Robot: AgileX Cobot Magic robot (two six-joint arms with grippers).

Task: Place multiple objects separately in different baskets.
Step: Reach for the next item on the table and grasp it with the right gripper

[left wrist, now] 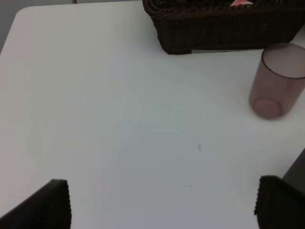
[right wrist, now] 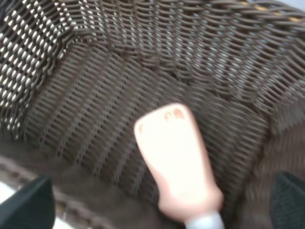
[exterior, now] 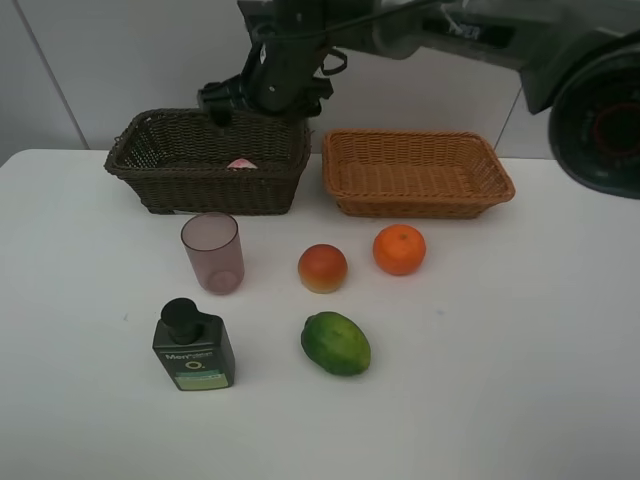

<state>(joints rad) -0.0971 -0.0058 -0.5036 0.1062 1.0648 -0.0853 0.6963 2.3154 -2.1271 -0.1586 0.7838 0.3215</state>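
Jaws on the right gripper (right wrist: 159, 200) and left gripper (left wrist: 162, 202) gape empty — the bottle (right wrist: 174, 157) lies in the dark basket (exterior: 205, 180) under the right one — so that one should rise straight, clear of the rim.

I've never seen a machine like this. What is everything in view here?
table: one, white, under everything.
dark basket: one, brown, back left.
pink bottle: one, pale cap, lying in the dark basket.
light basket: one, orange-tan, back right.
cup: one, translucent purple-pink, before the dark basket.
red-orange fruit: one, centre.
orange: one, right of it.
green fruit: one, front centre.
pump bottle: one, dark green, front left.
left gripper: one, black, open over bare table.
right gripper: one, black, open above the dark basket.
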